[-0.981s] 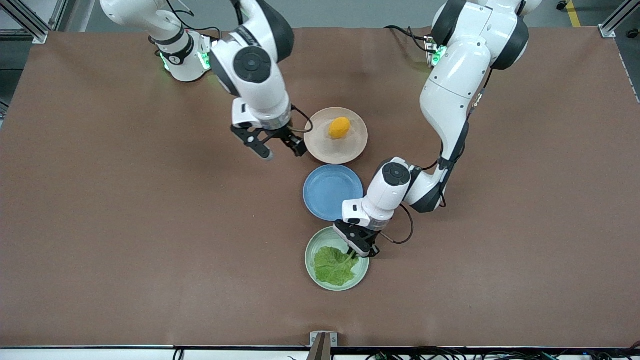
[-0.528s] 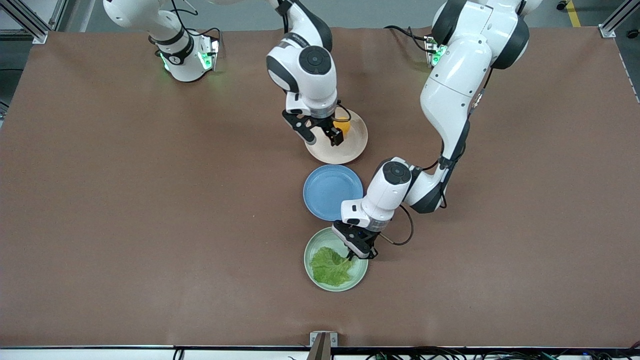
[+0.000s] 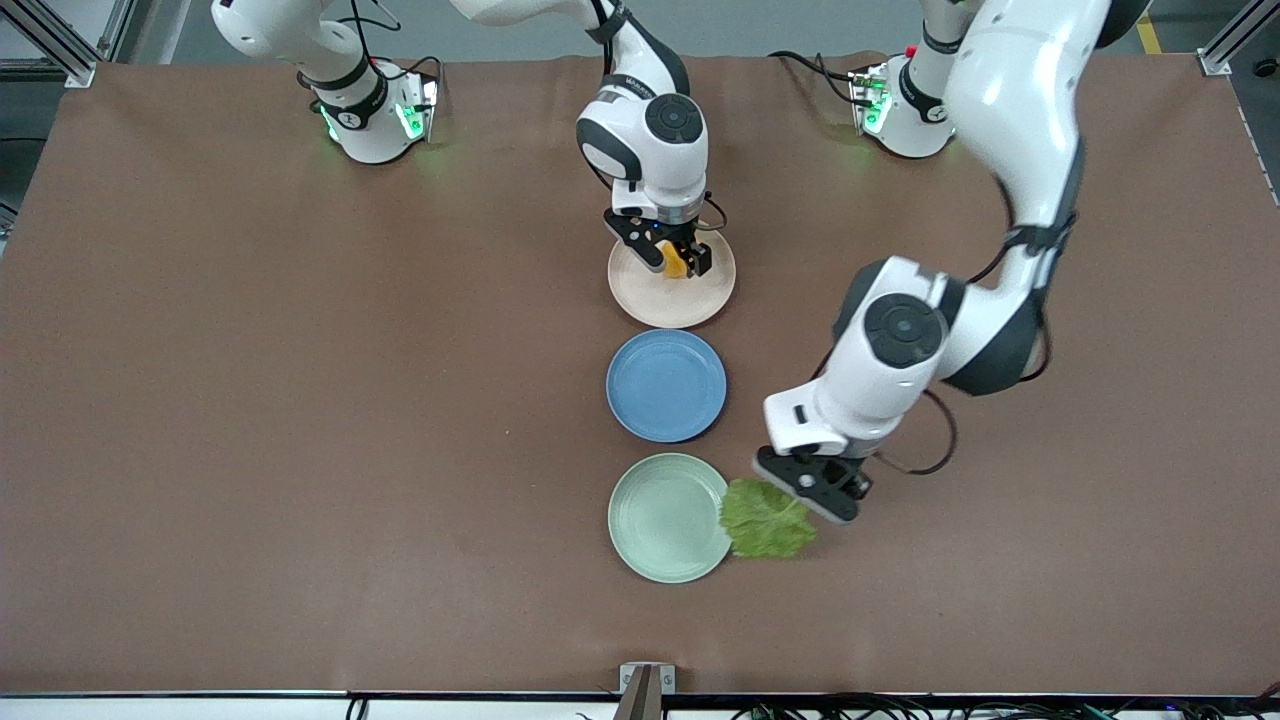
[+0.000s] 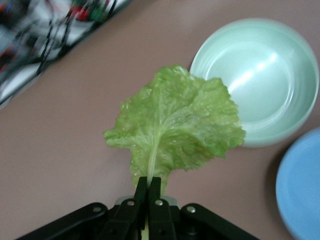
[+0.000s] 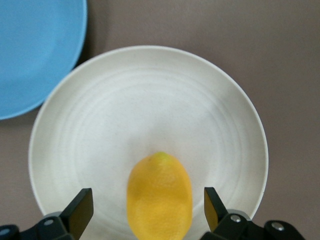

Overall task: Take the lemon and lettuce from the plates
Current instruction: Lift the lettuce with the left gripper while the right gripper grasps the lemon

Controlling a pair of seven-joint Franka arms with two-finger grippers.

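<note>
My left gripper (image 3: pixel 815 495) is shut on the pale stem of the lettuce (image 3: pixel 765 518), also in the left wrist view (image 4: pixel 175 122), and holds the leaf over the table just beside the mint green plate (image 3: pixel 665 515), which shows bare in the left wrist view (image 4: pixel 260 75). My right gripper (image 3: pixel 678 262) is open over the beige-pink plate (image 3: pixel 650 300), its fingers (image 5: pixel 80 210) on either side of the lemon (image 3: pixel 675 262) with a gap to each. The lemon (image 5: pixel 160 197) lies on that plate (image 5: pixel 150 100).
A blue plate (image 3: pixel 665 385) lies between the two task plates, also in the right wrist view (image 5: pixel 35 50) and the left wrist view (image 4: pixel 302 190). The brown table (image 3: pixel 300 400) spreads wide toward both ends. Cables (image 4: pixel 50 30) run along the table's front edge.
My left gripper has lifted the lettuce off the mint green plate and carried it toward the left arm's end. My right gripper has moved from beside the beige-pink plate to straddle the lemon.
</note>
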